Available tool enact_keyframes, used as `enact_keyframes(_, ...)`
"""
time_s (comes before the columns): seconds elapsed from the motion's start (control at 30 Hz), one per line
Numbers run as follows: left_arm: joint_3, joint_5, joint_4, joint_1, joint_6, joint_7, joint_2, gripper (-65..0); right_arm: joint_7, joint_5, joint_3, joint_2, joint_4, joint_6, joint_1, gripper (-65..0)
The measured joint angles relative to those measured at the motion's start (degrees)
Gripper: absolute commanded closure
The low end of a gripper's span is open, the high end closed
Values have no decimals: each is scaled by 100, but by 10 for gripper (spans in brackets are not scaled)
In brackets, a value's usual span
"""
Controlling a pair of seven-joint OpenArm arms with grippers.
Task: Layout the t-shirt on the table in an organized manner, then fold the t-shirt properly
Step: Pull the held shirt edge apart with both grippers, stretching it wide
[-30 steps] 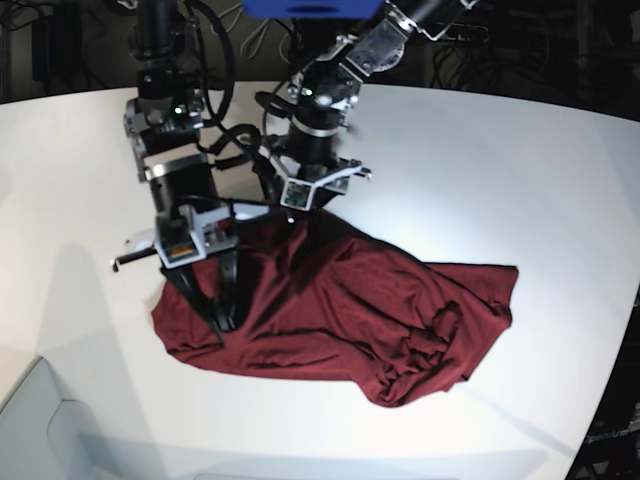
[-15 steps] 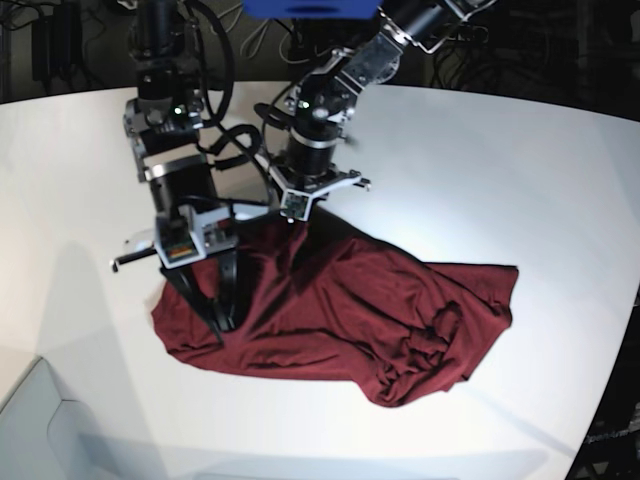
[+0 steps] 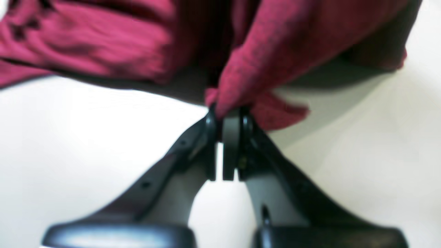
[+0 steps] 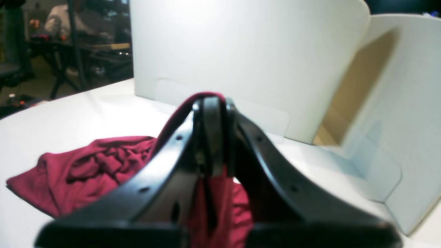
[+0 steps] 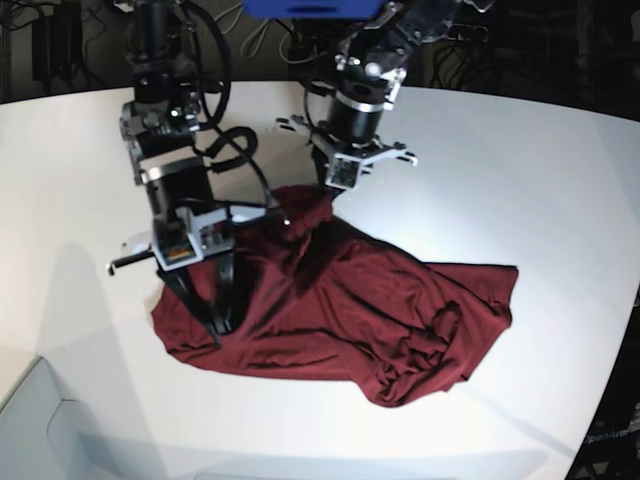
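Maroon t-shirt [image 5: 340,300] crumpled lengthwise left-to-right across table [image 5: 520,170], both left claw [image 3: 229,119] and right claw [image 4: 212,137] clenched on cloth

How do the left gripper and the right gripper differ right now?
The left gripper pinches the t-shirt's far edge, lifting it off the table; the right gripper holds cloth up high at the near-left part. The left arm reaches farther back. Both are shut on cloth.

At frame centre, the left gripper [image 3: 227,119] pinches a bunched edge of the maroon t-shirt [image 3: 268,51], lifted above the white counter [image 3: 69,144].
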Motion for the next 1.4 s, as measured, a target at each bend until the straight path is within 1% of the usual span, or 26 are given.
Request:
enact_keyframes(0.07,-149,11,304,203,-26,-42,-304,-8,-2,0,4,0,0,0,2,0)
enact_keyframes(0.13,-494,-15,570,444,-24,55,-498,-8,4,-2,4,-2,0,4,-4,0)
enact_keyframes(0.23,-1276,-4,990,807,-33,37,-737,-8,-4,-2,0,22,0,9,-50,0)
enact_keyframes(0.33,-2142,52,1443,1213,-28,-61,-890,-9,-22,-4,-4,149,-4,26,-76,0)
enact_keyframes(0.43,-2938,70,1746,1587,-144,-70,-892,-13,-4,0,-7,157,-4,46,-160,0)
enact_keyframes(0.53,-3652,72,1829,1751,-173,-79,-855,-13,-17,0,11,157,-4,127,-420,0)
enact_keyframes(0.67,-4352,48,1829,1919,-208,-79,-837,-13,0,0,-57,129,-7,153,-861,0)
enact_keyframes(0.7,-4494,37,1829,1963,-201,-74,-837,-13,0,2,-164,142,-33,140,-966,0)
enact_keyframes(0.73,-4634,24,1825,1993,-149,-42,-831,-14,52,11,-271,142,-109,11,-1064,0)
enact_keyframes(0.77,-4774,24,1775,2013,-103,-13,-833,-14,50,9,-372,162,-229,4,-1106,0)
enact_keyframes(0.87,-5042,26,1563,2035,-79,61,-833,-14,20,7,-680,173,-656,2,-1106,0)
enact_keyframes(1.0,-5329,50,1394,2129,-90,9,-833,-14,72,17,-1145,173,-1266,2,-1121,0)
enact_keyframes(1.03,-5357,50,1335,2133,-90,31,-833,-15,2,4,-1213,177,-1419,2,-1130,0)
enact_keyframes(1.2,-5322,55,1016,2081,-92,20,-835,-15,-15,2,-1333,269,-1740,0,-1134,0)
enact_keyframes(1.3,-5084,7,896,2035,-92,79,-826,-18,-13,4,-1344,269,-1779,-2,-1113,-10)
enact_keyframes(1.37,-4935,7,879,1952,-94,68,-815,-64,2,2,-1344,267,-1779,-2,-1099,-57)
enact_keyframes(1.4,-4898,7,879,1904,-94,52,-815,-112,0,0,-1346,269,-1779,0,-1086,-90)
